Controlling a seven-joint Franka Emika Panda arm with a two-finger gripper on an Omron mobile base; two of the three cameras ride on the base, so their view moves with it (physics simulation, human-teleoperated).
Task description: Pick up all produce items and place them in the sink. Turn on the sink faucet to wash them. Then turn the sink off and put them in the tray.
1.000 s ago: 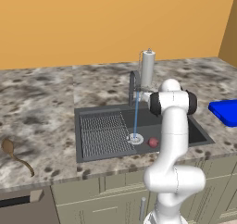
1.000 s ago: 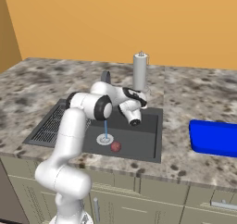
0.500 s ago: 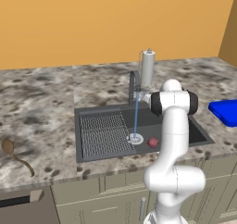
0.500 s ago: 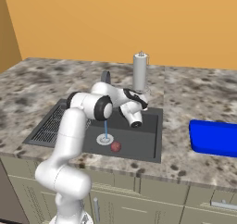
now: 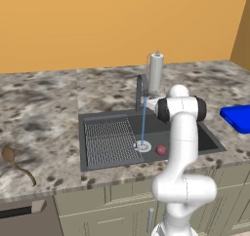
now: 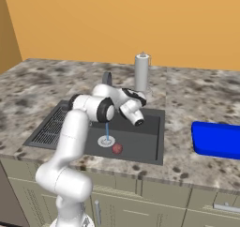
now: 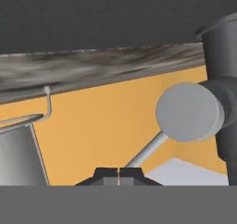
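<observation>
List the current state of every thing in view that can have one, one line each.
sink faucet: on, a blue stream running down to the drain.
red fruit: lying loose in the sink, beside the drain, outside the stream.
blue tray: on the counter, nothing in it.
end effector: fingertips together, shut, holding nothing, near the faucet handle.
paper towel roll: upright on its stand.

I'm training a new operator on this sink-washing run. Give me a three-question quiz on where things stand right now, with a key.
1. True or false: water runs from the sink faucet into the sink.
2. Where does the red fruit lie? A) on the blue tray B) in the basin beside the drain C) on the ribbed drainboard
3. Fill in: in the hand view, the fingertips stand ____ together.

Key: 1 true; 2 B; 3 close.
</observation>
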